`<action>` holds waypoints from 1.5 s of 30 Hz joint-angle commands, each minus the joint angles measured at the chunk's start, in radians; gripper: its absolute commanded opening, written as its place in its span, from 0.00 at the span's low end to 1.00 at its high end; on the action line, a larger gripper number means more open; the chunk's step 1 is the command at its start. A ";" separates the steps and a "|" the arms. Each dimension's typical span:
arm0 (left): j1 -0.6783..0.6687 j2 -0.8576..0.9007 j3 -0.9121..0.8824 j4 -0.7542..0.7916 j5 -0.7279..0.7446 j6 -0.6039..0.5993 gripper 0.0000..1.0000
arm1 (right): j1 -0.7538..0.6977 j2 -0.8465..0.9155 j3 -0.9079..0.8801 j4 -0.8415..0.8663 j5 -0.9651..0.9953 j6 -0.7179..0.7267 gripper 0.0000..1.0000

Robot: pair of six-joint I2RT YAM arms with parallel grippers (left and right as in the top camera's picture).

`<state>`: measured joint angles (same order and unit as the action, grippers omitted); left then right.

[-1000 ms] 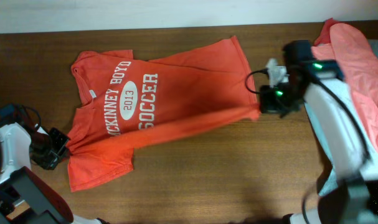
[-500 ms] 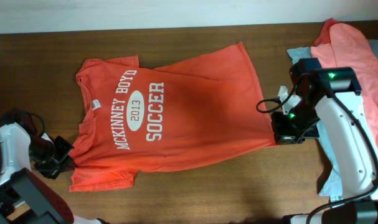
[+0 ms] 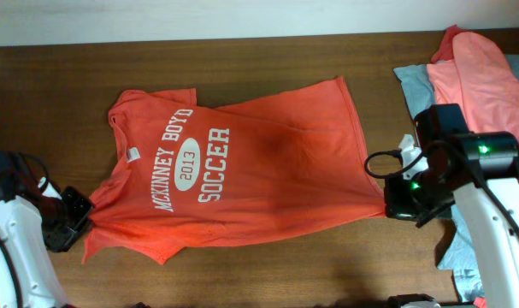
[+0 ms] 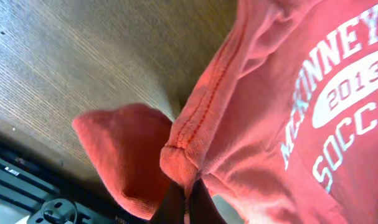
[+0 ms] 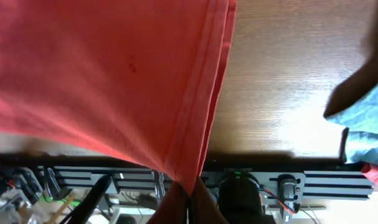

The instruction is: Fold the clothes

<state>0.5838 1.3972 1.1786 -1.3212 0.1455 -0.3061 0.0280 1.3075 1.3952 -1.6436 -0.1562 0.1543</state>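
Observation:
The clothes are one orange-red T-shirt [image 3: 242, 171] with white "MCKINNEY BOYD 2013 SOCCER" lettering, stretched across the brown table between both arms. My left gripper [image 3: 78, 221] is shut on the shirt's lower left corner, near a sleeve; in the left wrist view a bunched hem [image 4: 182, 155] rises out of the closed fingertips [image 4: 186, 204]. My right gripper [image 3: 389, 205] is shut on the lower right corner of the bottom hem. The right wrist view shows the cloth [image 5: 114, 74] tapering to a point between the pressed-together fingers [image 5: 187, 202].
A salmon-pink garment [image 3: 486, 81] lies over a grey-blue garment [image 3: 415, 81] at the table's right end, beside the right arm. The grey-blue cloth [image 5: 366, 115] also shows in the right wrist view. Bare wood [image 3: 276, 274] runs along the front edge.
Both grippers have moved toward the table's front, dragging the shirt with them. The shirt has spread flatter and shifted toward the front and right. Both grips have held.

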 commanded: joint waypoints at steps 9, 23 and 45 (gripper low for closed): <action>0.002 -0.059 0.019 -0.003 0.029 0.004 0.00 | -0.031 -0.113 -0.009 -0.014 0.061 0.023 0.04; -0.095 0.048 0.017 0.413 0.121 -0.098 0.00 | -0.031 0.351 -0.009 0.431 0.064 0.015 0.04; -0.193 0.376 0.017 0.592 0.121 -0.097 0.63 | -0.031 0.473 -0.010 0.724 0.064 -0.016 0.48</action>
<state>0.3927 1.7618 1.1805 -0.7212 0.2584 -0.4007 0.0051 1.7611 1.3880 -0.9115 -0.1074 0.1516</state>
